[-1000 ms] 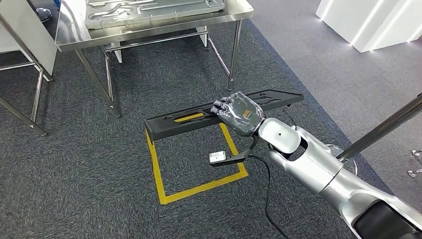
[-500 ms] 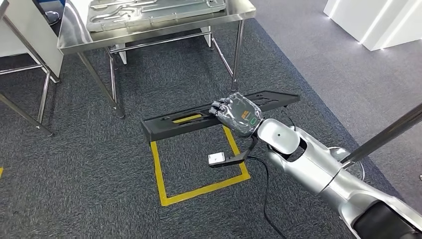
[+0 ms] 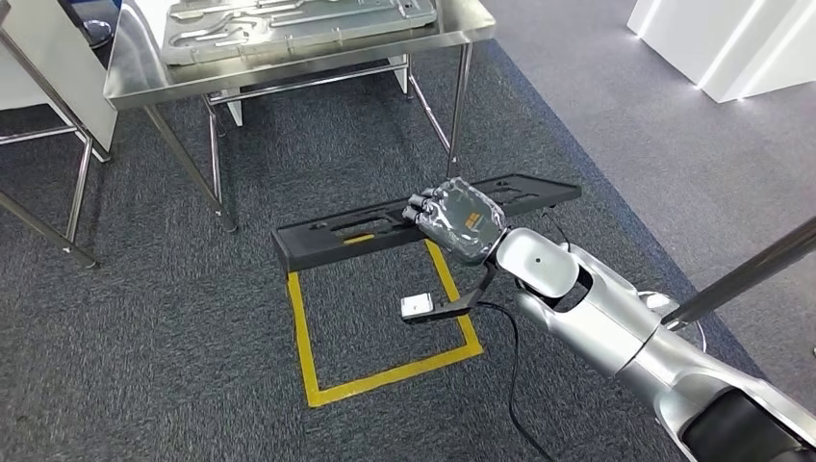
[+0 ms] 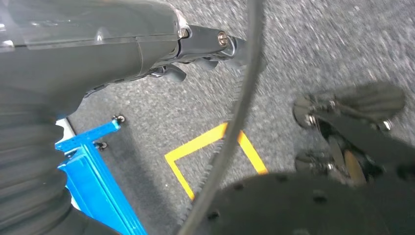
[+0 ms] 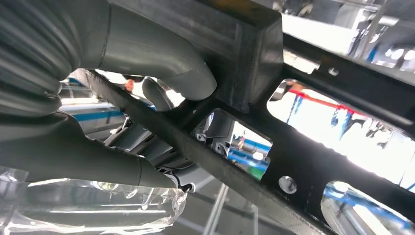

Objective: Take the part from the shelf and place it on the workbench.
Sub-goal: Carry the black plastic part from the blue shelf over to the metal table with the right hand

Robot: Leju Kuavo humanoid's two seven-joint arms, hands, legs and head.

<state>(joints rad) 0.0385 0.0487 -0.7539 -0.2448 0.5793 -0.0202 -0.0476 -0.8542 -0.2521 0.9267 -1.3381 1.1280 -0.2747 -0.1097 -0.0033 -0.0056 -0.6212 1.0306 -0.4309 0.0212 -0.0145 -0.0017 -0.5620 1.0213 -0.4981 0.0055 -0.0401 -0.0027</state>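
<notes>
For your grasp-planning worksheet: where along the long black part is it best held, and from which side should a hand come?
Grip the black part near its middle, from the side, as the right hand does: it is long and slotted, so a central hold should balance it, and the thumb can wrap its edge rail.

Yellow tape square [image 3: 385, 337] on grey carpet [image 3: 144, 366]; perhaps a blue cart [image 4: 98, 181] nearby.

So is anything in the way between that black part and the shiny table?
Nothing visible. The right hand holds the black part in the air, with just bare carpet before the workbench, which already carries a metal plate.
</notes>
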